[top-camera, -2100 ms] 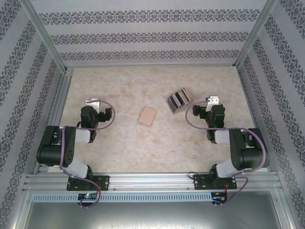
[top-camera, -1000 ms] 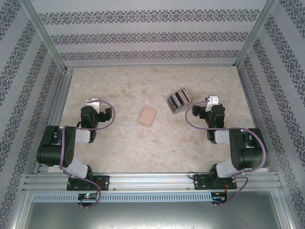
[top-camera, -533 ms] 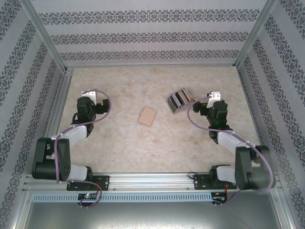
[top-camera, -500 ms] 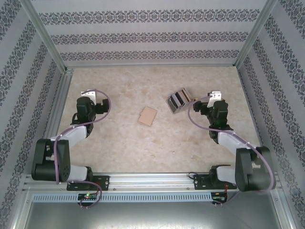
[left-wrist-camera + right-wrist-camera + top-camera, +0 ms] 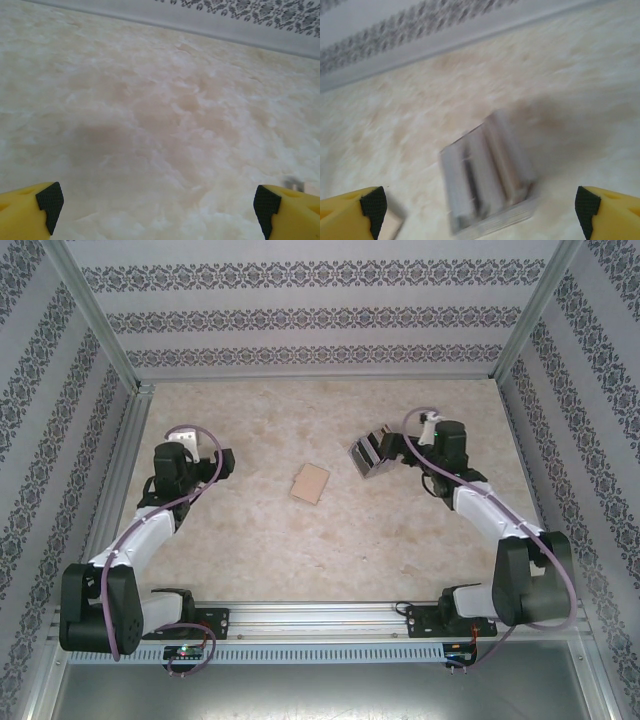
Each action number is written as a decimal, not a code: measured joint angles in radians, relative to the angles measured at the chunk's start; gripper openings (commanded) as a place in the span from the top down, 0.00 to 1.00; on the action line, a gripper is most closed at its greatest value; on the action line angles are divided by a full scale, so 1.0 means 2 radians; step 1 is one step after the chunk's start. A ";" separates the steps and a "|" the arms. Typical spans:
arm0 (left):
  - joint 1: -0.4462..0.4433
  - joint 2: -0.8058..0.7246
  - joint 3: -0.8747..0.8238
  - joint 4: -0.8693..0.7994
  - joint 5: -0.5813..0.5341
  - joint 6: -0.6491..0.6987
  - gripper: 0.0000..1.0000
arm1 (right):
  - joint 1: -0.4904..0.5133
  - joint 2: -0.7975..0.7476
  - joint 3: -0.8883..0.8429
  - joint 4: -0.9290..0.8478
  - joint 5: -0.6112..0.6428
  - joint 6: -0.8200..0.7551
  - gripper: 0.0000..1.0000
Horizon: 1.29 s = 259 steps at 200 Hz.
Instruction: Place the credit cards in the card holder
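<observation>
Opening approach, by the look of it: right tool [image 5: 393, 447] gapes wide beside the card holder [image 5: 370, 454], left tool [image 5: 180, 440] equally wide, credit cards [image 5: 310, 483] untouched mid-worktop [image 5: 260, 540], likely needing an edge pinch next.

Credit cards [image 5: 310, 483] on table [image 5: 250, 540] centre, card holder [image 5: 371, 454] just right and behind them, right end effector [image 5: 388, 448] beside it
</observation>
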 measured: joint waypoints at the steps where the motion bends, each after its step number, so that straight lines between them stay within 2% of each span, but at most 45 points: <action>1: 0.000 0.001 0.001 0.000 0.000 0.000 0.00 | 0.002 0.001 0.001 -0.002 -0.001 0.000 0.02; 54: -0.006 0.038 0.015 0.002 0.016 -0.026 0.00 | 0.122 0.066 0.097 -0.140 -0.006 -0.027 0.02; 97: -0.028 0.091 0.030 0.005 0.031 -0.042 0.00 | 0.192 0.175 0.213 -0.228 -0.004 -0.042 0.02; 131: -0.048 0.106 0.039 0.015 0.033 -0.050 0.00 | 0.219 0.237 0.273 -0.282 0.012 -0.042 0.04; 149: -0.055 0.113 0.039 0.022 0.035 -0.054 0.00 | 0.232 0.268 0.314 -0.315 0.030 -0.043 0.12; 166: -0.060 0.119 0.039 0.034 0.035 -0.056 0.00 | 0.245 0.298 0.356 -0.343 0.046 -0.043 0.14; 194: -0.066 0.129 0.033 0.056 0.036 -0.061 0.00 | 0.259 0.344 0.427 -0.386 0.059 -0.042 0.30; 216: -0.067 0.137 0.028 0.067 0.039 -0.067 0.00 | 0.267 0.385 0.486 -0.420 0.064 -0.044 0.36; 259: -0.067 0.139 0.024 0.073 0.040 -0.082 0.00 | 0.281 0.452 0.584 -0.492 0.095 -0.045 0.38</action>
